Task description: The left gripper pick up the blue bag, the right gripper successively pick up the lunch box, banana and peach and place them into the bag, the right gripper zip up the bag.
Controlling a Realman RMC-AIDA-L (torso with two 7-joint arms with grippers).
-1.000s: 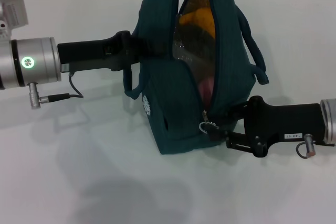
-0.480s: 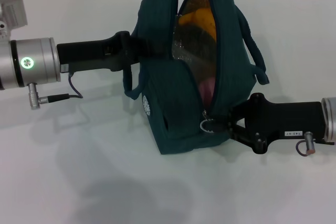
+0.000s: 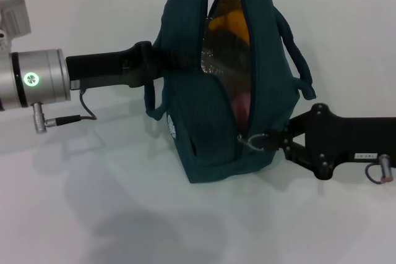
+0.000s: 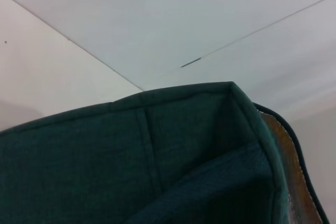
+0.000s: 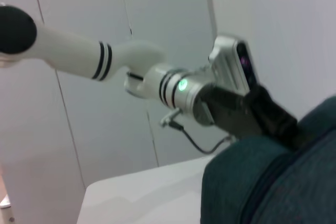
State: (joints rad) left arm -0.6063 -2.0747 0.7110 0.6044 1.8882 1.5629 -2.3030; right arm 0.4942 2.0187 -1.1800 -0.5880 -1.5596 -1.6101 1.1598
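Dark teal fabric fills our view: the bag [image 3: 213, 100] stands upright on the white table [image 3: 93, 214], its zipper open along the front so we see something yellow-orange [image 3: 230, 24] up top and something pink [image 3: 243, 104] lower down. The left gripper [image 3: 162, 61] is clenched on the bag's upper side. The right gripper [image 3: 272, 140] sits at the metal zipper pull [image 3: 249, 142] near the base, apparently pinching it
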